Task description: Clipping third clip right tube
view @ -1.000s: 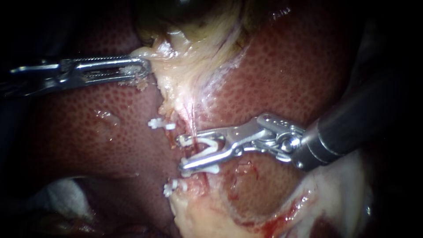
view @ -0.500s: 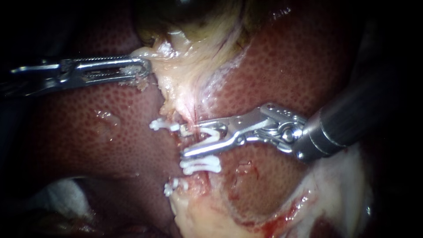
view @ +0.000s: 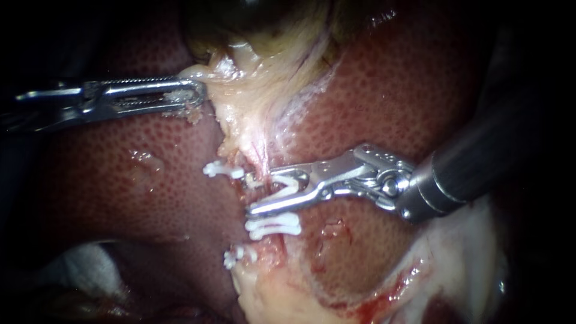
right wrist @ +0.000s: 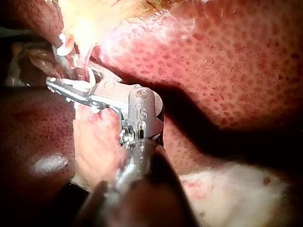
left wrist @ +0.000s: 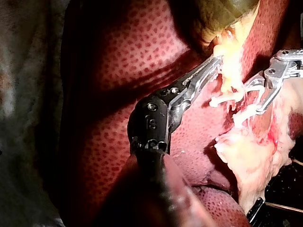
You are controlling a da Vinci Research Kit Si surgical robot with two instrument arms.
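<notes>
My right tool [view: 257,193] holds a white clip [view: 289,183] between its half-open jaws. The clip sits open around the tube [view: 263,159], mid-liver [view: 390,90], just beside a shut clip [view: 273,225]. My left tool [view: 201,95] pinches pale tissue [view: 240,108] tight. The tube looks thin, soft and easy to tear, so I'd squeeze slowly, straight across it.

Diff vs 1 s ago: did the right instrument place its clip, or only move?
Only moved. The right instrument slid up the tube toward the gallbladder, carrying its open clip, not yet squeezed shut. That uncovered a closed clip just below its lower jaw. Almost no motion in the last half second. Unchanged: left instrument gripping the pale tissue, top clip, bottom clip.
</notes>
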